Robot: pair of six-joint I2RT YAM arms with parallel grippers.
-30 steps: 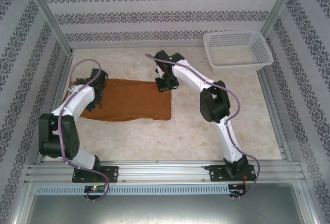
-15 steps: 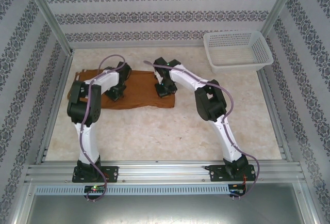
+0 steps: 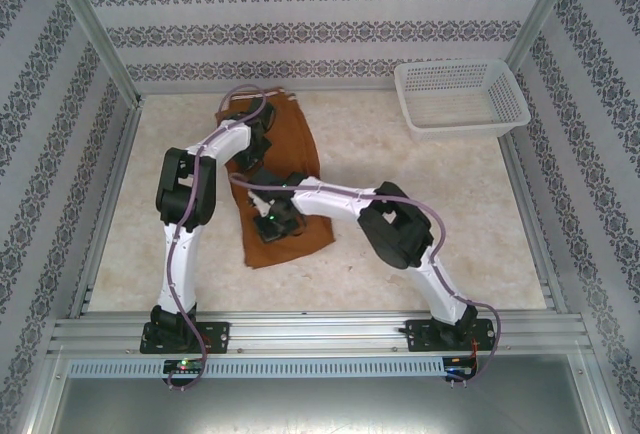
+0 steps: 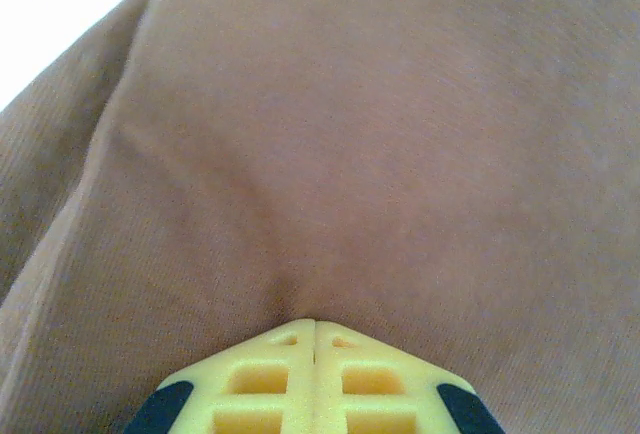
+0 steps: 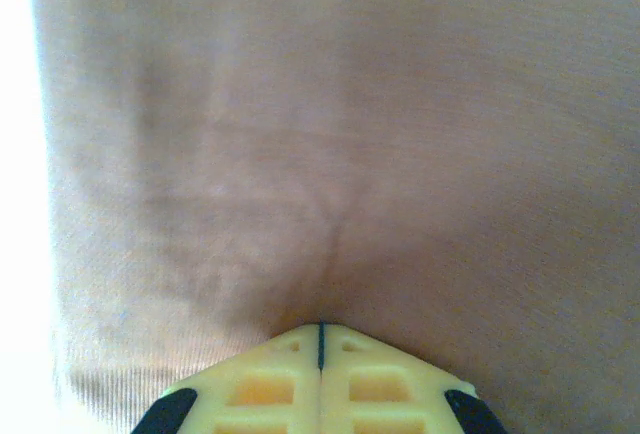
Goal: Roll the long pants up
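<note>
**Surface.** The pale marbled surface (image 3: pixel 450 234) carries the long pants (image 3: pixel 295 144) left of centre. A white mesh basket (image 3: pixel 460 99) stands at the far right corner, well apart from the cloth.

**Long pants, handling.** The rust-brown garment lies as a narrow flattened band. It is judged soft, light and limp. The ribbed weave seen in the wrist views should give the pads some grip, but the cloth will sag and drag rather than hold a shape. Any roll is likely to loosen unless both edges are carried evenly. The best hold is judged to be the two corners of one short end, pinched through all layers.

**Long pants, orientation.** The long axis runs from the far side of the surface toward the near side, with the near end leaning slightly to the right. Which end is the waist cannot be told.

**Left gripper (image 3: pixel 250 159).** It sits over the far half of the band. In the left wrist view the jaws are together on a pinch of the pants, and creases fan out from the tips.

**Right gripper (image 3: pixel 272 226).** It sits over the near half, near the left edge. In the right wrist view the jaws are likewise closed on a puckered fold of the pants.
</note>
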